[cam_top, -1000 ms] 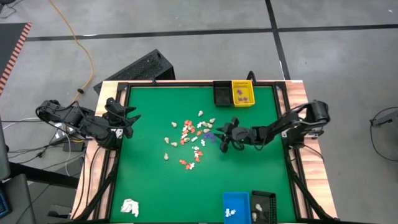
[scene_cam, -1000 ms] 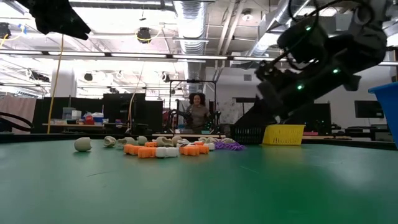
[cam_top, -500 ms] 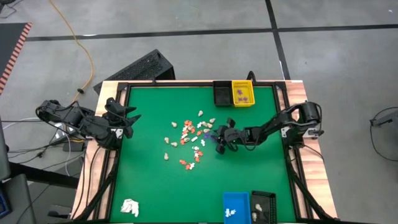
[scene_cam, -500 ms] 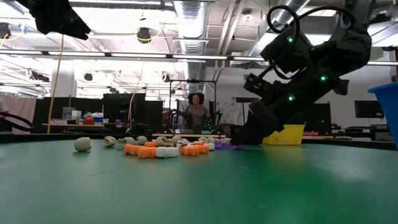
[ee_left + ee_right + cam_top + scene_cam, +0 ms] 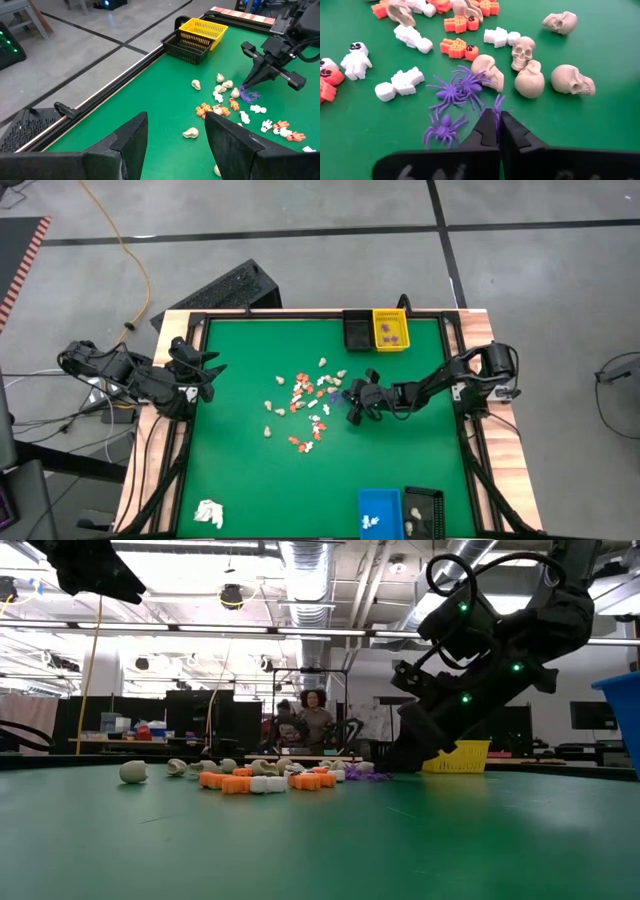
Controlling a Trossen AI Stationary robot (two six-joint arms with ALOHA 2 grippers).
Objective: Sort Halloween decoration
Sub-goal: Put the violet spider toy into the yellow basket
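Once the right gripper [image 5: 499, 131] dropped to the pile's edge, its jaws snapped shut on a purple spider [image 5: 496, 107] beside the skulls [image 5: 522, 52], so pickup's basically done; left gripper [image 5: 175, 135] waited partly open, empty.

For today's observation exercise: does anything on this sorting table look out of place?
Yes: a white wadded lump lies alone in the table's near left corner, far from the decoration pile mid-table, where the right gripper works. It resembles no figurine.
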